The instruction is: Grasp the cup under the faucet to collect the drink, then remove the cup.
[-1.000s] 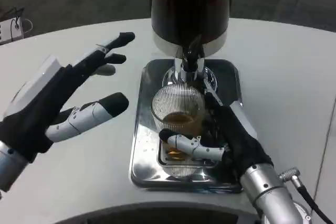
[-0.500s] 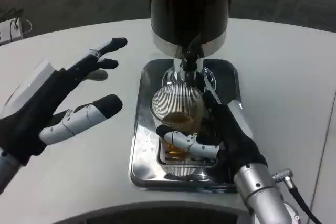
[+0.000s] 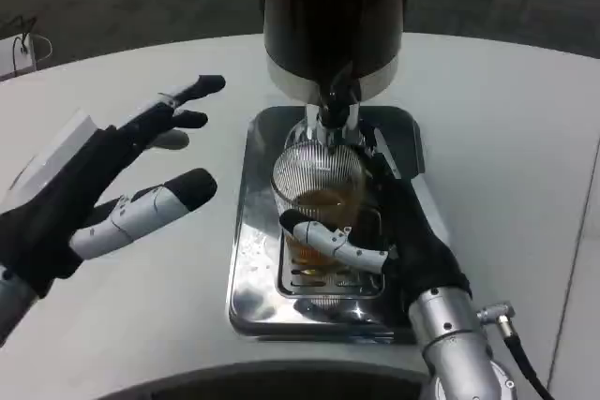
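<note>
The cup (image 3: 319, 189) is held above the steel drip tray (image 3: 246, 259) in the middle of the worktop (image 3: 506, 119), right under the faucet (image 3: 336, 110) of the dark dispenser (image 3: 333, 16) — placed there so the drink drops straight in. Some amber liquid shows in its lower part; looks well short of full.

The right hand (image 3: 394, 241) wraps the cup from the near-right side: thumb across the near wall, other fingers (image 3: 380, 161) going round the right and far side. Holding it, fingers closed on the glass. Likely a steadying grip so the cup stays centred under the spout and can be taken away without regrasping.

The left hand (image 3: 103, 189) hovers over the worktop to the left of the tray, fingers spread wide, nothing in them — well apart from the cup. Probably parked, or on its way to the tap lever; can't tell which.

Orientation: the cup is upright, mouth up toward the faucet, long axis vertical, ribbed walls running up and down. No obvious tilt. For removal it should stay upright and be drawn toward the near side, out from under the spout, to avoid spilling.
</note>
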Robot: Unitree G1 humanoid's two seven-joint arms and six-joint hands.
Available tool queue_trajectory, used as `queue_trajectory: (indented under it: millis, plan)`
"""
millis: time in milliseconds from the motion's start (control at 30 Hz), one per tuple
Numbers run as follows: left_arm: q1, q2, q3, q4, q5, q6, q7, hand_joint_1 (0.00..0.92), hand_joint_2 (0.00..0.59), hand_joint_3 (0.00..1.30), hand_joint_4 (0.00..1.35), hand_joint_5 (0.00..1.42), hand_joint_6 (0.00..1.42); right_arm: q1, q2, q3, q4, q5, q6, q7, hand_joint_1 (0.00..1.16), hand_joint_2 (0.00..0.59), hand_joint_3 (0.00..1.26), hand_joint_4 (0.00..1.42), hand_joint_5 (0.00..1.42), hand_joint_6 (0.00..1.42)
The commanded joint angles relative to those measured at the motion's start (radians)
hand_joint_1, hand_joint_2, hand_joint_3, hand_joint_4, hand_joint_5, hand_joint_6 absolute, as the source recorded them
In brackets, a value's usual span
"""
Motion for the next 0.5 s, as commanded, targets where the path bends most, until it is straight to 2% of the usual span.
queue_trajectory:
  millis: [33, 500]
  plan:
    - [0.021, 0.020, 0.001, -0.011, -0.003, 0.015, -0.017, 0.000, 0.052, 0.15, 0.08, 0.17, 0.24, -0.005, 0.035, 0.015, 0.031, -0.003, 0.004, -0.017, 0.83, 0.213, 0.10, 0.18, 0.24, 0.19]
    - [0.031, 0.014, -0.003, -0.016, -0.004, 0.031, -0.026, 0.000, 0.052, 0.18, 0.10, 0.18, 0.24, 0.013, 0.093, 0.024, 0.044, -0.020, -0.021, -0.108, 0.87, 0.216, 0.28, 0.39, 0.47, 0.41]
